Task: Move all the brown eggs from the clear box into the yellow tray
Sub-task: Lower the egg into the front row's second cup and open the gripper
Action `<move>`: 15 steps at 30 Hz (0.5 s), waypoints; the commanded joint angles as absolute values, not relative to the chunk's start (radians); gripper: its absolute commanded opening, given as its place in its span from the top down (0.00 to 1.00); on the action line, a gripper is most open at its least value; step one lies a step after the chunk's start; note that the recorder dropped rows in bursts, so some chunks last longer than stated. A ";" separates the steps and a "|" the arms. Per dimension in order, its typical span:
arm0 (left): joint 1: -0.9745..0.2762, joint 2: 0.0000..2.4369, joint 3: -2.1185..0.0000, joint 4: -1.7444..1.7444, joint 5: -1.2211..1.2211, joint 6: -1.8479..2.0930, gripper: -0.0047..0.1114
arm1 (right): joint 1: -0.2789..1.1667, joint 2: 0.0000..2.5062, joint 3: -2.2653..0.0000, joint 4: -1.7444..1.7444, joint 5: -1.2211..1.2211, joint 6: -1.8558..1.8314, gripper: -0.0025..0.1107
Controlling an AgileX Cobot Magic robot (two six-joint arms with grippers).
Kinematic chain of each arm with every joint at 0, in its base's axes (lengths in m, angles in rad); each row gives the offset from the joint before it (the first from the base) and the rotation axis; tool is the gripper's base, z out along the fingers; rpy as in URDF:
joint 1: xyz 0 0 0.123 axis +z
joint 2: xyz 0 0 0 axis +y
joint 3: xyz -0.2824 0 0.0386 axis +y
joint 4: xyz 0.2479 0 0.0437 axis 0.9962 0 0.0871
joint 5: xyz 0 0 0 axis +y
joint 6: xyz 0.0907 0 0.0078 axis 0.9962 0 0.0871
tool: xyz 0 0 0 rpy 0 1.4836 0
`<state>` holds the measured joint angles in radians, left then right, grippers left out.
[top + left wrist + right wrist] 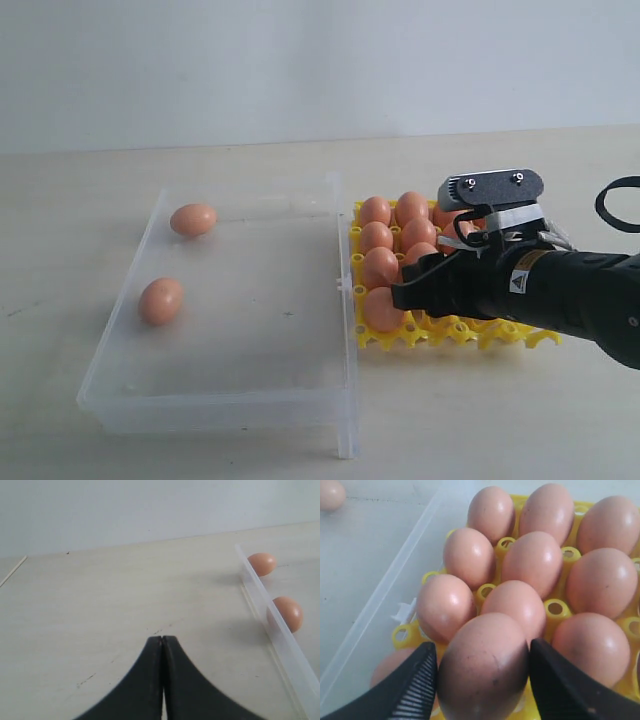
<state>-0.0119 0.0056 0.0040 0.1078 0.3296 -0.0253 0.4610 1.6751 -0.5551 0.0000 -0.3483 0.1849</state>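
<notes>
Between the fingers of my right gripper (481,680) sits a brown egg (485,645), and the jaws are shut on it just above the yellow tray (555,609). Several eggs (532,562) fill the tray's cups in front of it. In the exterior view that gripper (412,295) hangs over the near left part of the tray (470,335) and hides the held egg. Two brown eggs (193,219) (161,300) lie in the clear box (300,405) near its left wall. My left gripper (163,639) is shut and empty, over bare table beside the box wall (280,640).
The box's small clasp (345,285) faces the tray's left edge. A black cable loop (618,205) sits at the far right. Pale tabletop surrounds both containers. The left wrist view shows the same two eggs (261,563) (287,612) behind the box wall.
</notes>
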 commanded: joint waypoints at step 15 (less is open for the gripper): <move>-0.011 0.000 0.000 0.105 0.318 -0.030 0.96 | 0.455 1.682 -0.557 0.000 -0.324 0.209 0.98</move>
